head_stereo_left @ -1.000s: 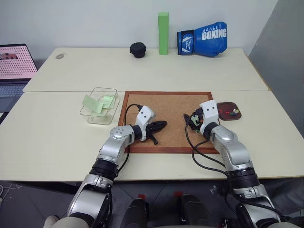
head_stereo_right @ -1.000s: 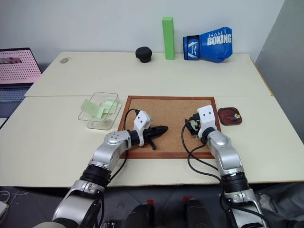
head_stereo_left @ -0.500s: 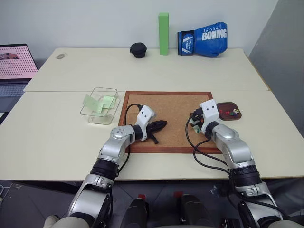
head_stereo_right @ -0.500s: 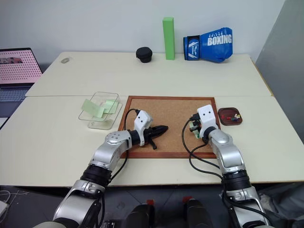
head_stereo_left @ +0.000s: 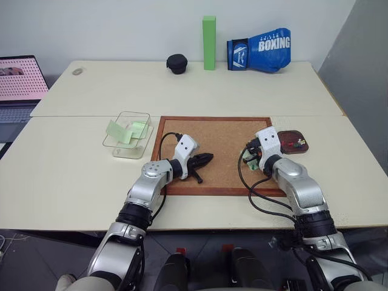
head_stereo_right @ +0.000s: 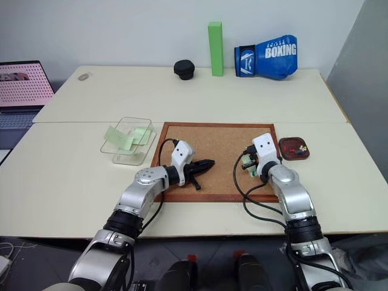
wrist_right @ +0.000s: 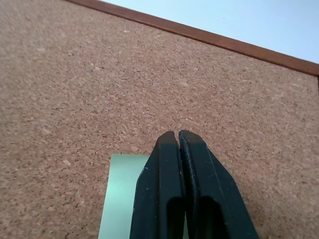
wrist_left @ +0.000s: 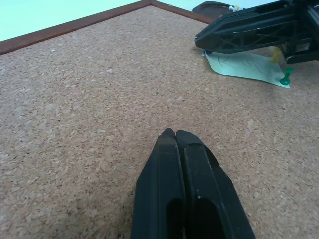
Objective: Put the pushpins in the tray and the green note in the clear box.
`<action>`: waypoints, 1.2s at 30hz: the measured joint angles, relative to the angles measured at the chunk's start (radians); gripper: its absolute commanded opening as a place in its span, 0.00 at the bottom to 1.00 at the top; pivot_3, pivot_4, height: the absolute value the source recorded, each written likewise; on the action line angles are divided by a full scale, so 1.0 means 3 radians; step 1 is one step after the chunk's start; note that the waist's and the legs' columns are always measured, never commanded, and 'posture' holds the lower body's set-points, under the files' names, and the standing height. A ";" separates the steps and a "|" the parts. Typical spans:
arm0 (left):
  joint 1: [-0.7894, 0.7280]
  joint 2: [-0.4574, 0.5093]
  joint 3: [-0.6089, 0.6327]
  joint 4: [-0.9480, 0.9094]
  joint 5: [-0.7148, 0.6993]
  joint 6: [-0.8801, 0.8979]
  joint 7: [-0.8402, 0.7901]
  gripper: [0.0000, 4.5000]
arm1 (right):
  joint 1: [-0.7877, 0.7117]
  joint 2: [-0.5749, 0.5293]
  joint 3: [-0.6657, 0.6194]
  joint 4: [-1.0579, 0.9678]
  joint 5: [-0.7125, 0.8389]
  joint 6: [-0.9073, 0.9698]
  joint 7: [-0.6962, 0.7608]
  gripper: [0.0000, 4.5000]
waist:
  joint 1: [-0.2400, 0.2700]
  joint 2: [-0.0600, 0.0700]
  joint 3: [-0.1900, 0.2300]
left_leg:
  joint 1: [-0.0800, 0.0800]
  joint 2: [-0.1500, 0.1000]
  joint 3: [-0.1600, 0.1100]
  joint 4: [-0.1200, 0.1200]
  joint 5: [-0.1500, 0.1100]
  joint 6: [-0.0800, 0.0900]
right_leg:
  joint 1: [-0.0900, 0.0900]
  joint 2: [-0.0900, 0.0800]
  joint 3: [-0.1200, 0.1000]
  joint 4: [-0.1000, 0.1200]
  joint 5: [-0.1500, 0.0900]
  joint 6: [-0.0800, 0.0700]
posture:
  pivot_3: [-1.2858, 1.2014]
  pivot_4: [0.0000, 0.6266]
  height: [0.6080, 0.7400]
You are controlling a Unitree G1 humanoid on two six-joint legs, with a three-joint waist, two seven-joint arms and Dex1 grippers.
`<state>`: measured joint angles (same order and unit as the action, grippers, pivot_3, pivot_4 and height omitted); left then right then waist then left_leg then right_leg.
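Cream desk (head_stereo_left: 73, 182) carries the corkboard (head_stereo_left: 212, 136); both grippers' jaws are clenched empty. Right gripper (wrist_left: 249, 30) hovers over the pinned green note (wrist_left: 249, 67); next, pulling its blue pushpin (wrist_left: 286, 79) for the tray (head_stereo_left: 293, 141).

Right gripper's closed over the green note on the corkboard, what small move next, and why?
Probably lift the right gripper slightly to check for a caught pin: it is shut above the green note, whose corner a green pushpin holds to the corkboard.

Pale green note (wrist_left: 247, 66) lies flat on corkboard (head_stereo_left: 212, 139), green pushpin (wrist_left: 286, 79) at its corner.
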<state>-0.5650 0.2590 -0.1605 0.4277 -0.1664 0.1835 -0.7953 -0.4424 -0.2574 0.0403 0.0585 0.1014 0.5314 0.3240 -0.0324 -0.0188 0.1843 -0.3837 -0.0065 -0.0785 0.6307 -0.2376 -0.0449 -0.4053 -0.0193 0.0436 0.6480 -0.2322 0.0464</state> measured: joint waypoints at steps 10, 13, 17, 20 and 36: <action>-0.0009 0.0001 0.0007 0.0002 0.0035 0.0039 -0.0035 0.00 | 0.0068 0.0012 -0.0071 -0.0248 0.0098 0.0001 0.0007 0.01 | -0.0001 0.0000 0.0000 | 0.0001 0.0000 0.0000 0.0000 0.0000 0.0000 | 0.0000 0.0000 0.0000 0.0001 0.0000 0.0000 | 0.52 0.24 1.00; -0.0016 0.0002 0.0010 0.0000 0.0037 0.0085 -0.0070 0.00 | 0.0068 0.0012 -0.0072 -0.0248 0.0112 0.0001 0.0001 0.01 | -0.0001 0.0000 0.0000 | 0.0001 0.0000 0.0001 0.0000 0.0000 0.0000 | 0.0000 0.0000 0.0000 0.0001 0.0000 0.0000 | 0.52 0.24 1.00; -0.0019 -0.0001 0.0014 0.0000 0.0042 0.0090 -0.0075 0.00 | 0.0068 0.0009 -0.0076 -0.0250 0.0115 0.0000 -0.0011 0.01 | -0.0001 0.0000 0.0000 | 0.0001 0.0000 0.0001 0.0000 0.0000 0.0000 | 0.0000 0.0000 0.0000 0.0000 0.0000 0.0000 | 0.52 0.24 1.00; -0.0020 -0.0002 0.0015 0.0000 0.0044 0.0091 -0.0078 0.00 | 0.0069 0.0008 -0.0095 -0.0260 0.0116 0.0000 -0.0042 0.01 | -0.0001 0.0000 0.0000 | 0.0001 0.0000 0.0000 0.0000 0.0000 0.0000 | 0.0000 0.0000 0.0000 0.0000 0.0000 0.0000 | 0.52 0.24 1.00; -0.0046 -0.0008 -0.0008 0.0003 0.0046 0.0120 -0.0177 0.00 | 0.0051 -0.0027 -0.0519 -0.0480 0.0217 0.0117 -0.0375 0.01 | 0.0004 0.0000 0.0000 | -0.0001 -0.0001 0.0000 -0.0001 0.0000 0.0000 | 0.0000 -0.0001 0.0000 -0.0002 0.0000 0.0000 | 0.52 0.24 1.00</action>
<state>-0.5787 0.2566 -0.1630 0.4285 -0.1525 0.2194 -0.8485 -0.4272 -0.2655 -0.1153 -0.0856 0.1665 0.5664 0.2116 -0.0312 -0.0188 0.1843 -0.3840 -0.0067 -0.0784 0.6305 -0.2376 -0.0449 -0.4054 -0.0195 0.0436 0.6473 -0.2323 0.0465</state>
